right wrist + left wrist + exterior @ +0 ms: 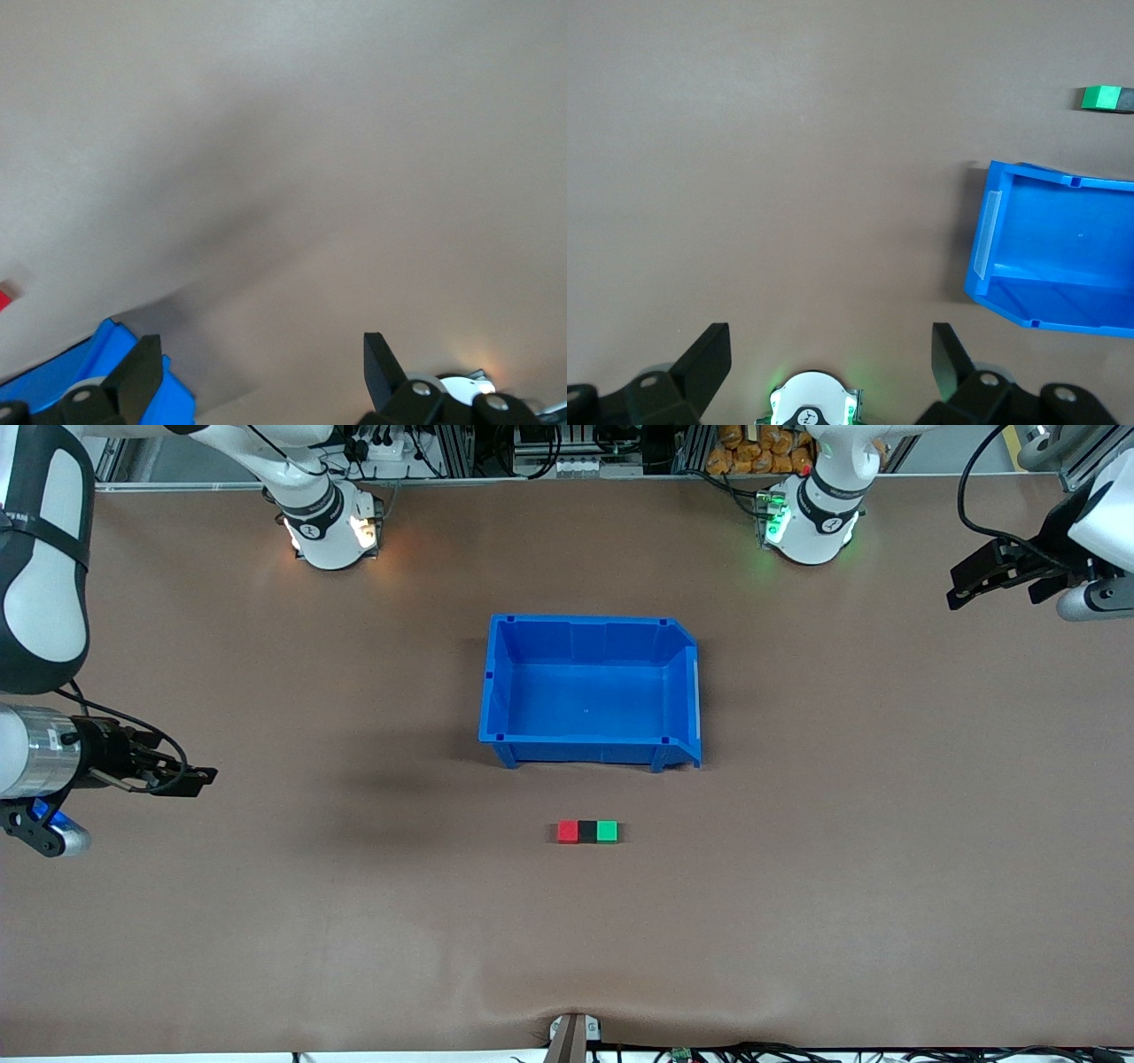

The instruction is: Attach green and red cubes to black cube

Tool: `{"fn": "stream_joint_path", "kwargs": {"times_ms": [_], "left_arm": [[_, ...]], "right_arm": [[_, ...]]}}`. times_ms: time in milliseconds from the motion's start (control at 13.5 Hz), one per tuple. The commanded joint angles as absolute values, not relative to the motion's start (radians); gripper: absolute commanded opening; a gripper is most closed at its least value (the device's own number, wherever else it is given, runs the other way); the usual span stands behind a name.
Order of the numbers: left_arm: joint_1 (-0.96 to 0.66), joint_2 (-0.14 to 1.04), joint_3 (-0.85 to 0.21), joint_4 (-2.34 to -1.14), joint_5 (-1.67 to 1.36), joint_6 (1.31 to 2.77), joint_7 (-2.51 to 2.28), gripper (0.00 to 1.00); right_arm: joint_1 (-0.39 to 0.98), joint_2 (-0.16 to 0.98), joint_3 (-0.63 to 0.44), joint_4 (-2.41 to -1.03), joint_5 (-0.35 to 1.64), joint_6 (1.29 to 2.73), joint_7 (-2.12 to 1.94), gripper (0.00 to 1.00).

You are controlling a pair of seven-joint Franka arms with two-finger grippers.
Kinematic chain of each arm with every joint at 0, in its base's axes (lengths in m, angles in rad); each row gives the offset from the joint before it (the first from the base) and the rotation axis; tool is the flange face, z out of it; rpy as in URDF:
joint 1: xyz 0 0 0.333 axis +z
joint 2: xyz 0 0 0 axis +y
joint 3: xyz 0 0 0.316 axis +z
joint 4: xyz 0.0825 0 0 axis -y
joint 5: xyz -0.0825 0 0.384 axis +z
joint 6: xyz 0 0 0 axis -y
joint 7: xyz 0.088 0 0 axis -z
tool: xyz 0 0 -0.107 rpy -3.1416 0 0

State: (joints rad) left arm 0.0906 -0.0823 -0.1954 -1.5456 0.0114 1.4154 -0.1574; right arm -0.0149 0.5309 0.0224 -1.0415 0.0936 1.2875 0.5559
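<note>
So the red cube [568,832], black cube [587,832] and green cube [607,832] sit touching in one short row on the brown worktop [797,921]. The row's long axis runs between the arms' ends of the worktop, red toward the right arm's end, green toward the left's, just nearer the front camera than the blue bin [592,691].

Worktop's a plain matte brown sheet, with cables and clutter along its edges.

Left end effector [961,591] and right end effector [205,778] both hang wide open, holding nothing, each over its own end of the worktop, both arms waiting. In the left wrist view the black cube is cut off at the frame edge.
</note>
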Motion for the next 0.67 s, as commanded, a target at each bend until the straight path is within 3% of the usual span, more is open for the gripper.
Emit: {"fn": "stream_joint_path", "kwargs": {"times_ms": [0,593], "left_arm": [[0.101,-0.086,-0.198,-1.543,-0.002,1.411,-0.138,1.00],[0.100,-0.078,-0.198,-1.543,-0.002,1.414,-0.138,1.00]], "right_arm": [[-0.015,0.494,0.034,-1.065,0.046,1.273,0.482,1.00],[-0.014,0.463,0.032,-1.063,-0.027,1.253,0.282,1.00]]}}
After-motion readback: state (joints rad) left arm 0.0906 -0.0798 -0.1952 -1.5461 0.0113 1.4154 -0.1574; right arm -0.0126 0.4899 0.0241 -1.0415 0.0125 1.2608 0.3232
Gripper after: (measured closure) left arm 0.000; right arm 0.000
